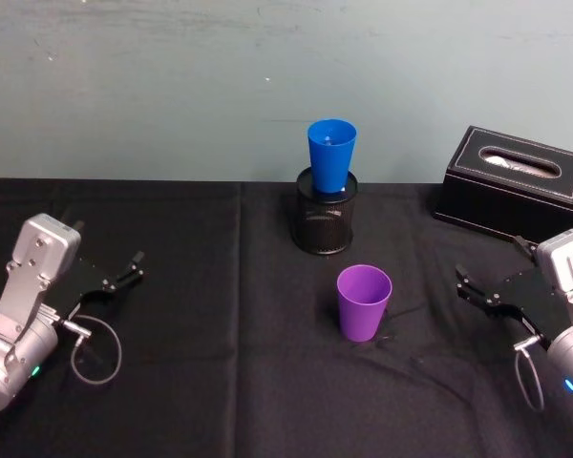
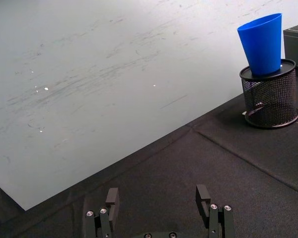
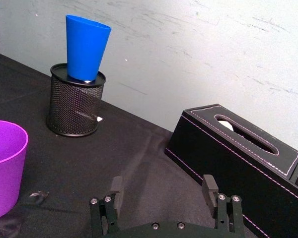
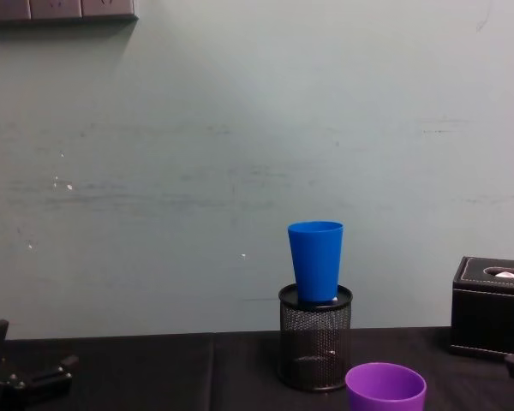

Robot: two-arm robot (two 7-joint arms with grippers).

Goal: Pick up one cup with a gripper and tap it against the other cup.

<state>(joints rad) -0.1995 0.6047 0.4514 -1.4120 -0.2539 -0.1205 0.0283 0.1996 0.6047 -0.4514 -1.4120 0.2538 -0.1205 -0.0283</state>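
The purple cup (image 1: 364, 302) stands upright, mouth up, on the black table (image 1: 220, 382). It is in front of the mesh holder (image 1: 326, 221) and apart from it. The blue cup (image 1: 331, 156) sits upright on the holder's closed top, its rim well above the purple rim.

My right gripper (image 1: 465, 286) sits low at the table's right side. Its jaws are spread with nothing between them, tips aimed toward the back wall. My left gripper (image 1: 132, 269) is parked at the table's left side, jaws likewise spread and empty. The right gripper is the nearer of the two, so I judge it the arm for the pick.

Governing relation: the purple cup's long axis is vertical. The cup lies to the left of my right jaws, near but not between them. The approach calls for sideways travel until the jaws straddle the cup's wall. The tissue box (image 1: 516, 186) stands behind the right gripper, off that path.
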